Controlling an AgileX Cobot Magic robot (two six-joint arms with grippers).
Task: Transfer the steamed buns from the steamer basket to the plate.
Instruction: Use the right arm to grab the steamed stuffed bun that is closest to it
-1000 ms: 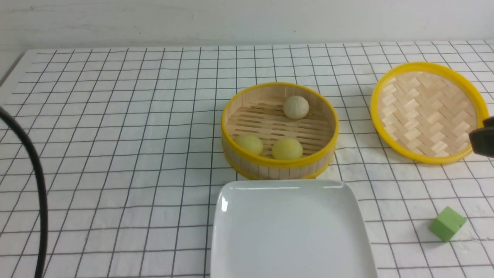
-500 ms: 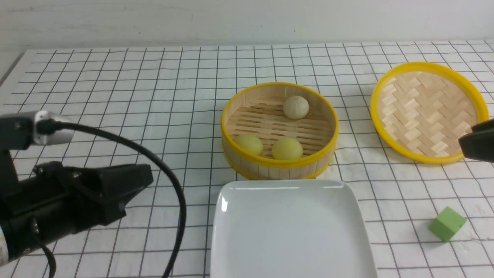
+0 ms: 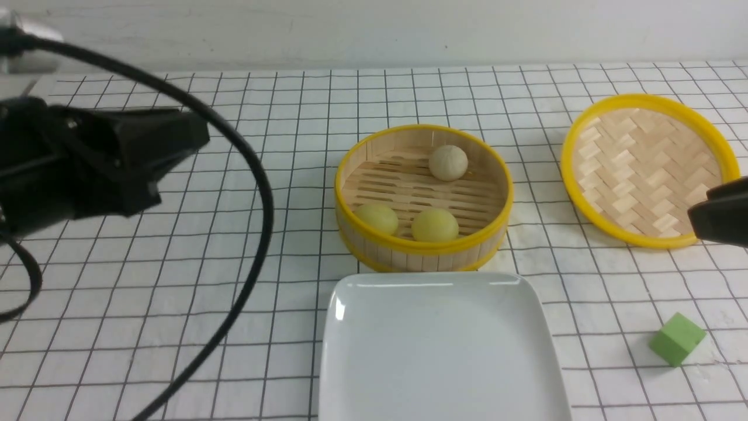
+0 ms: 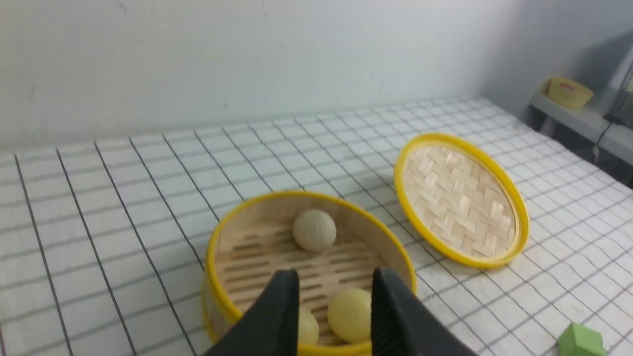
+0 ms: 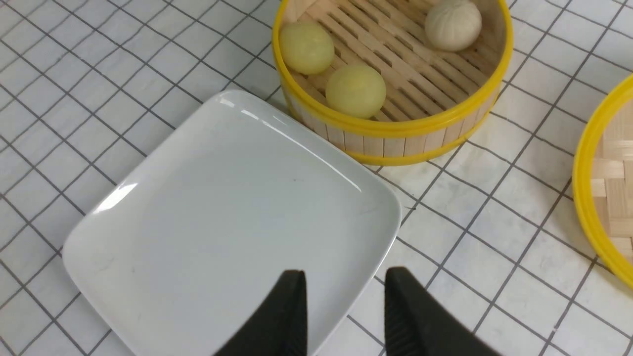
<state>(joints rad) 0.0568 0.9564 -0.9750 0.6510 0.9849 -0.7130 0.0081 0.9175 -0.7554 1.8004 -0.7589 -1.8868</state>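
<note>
Three buns (image 3: 448, 162) unmoved; left pincer (image 4: 335, 284), half-open and empty, should be centred over the six-o'clock bun (image 3: 435, 225) in the basket (image 3: 423, 248).

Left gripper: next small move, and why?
Probably advance the left gripper toward the steamer basket and line it up above a pale yellow bun. Its jaws are open and empty, it is off to the basket's left, all three steamed buns sit inside, and the plate holds nothing.
</note>
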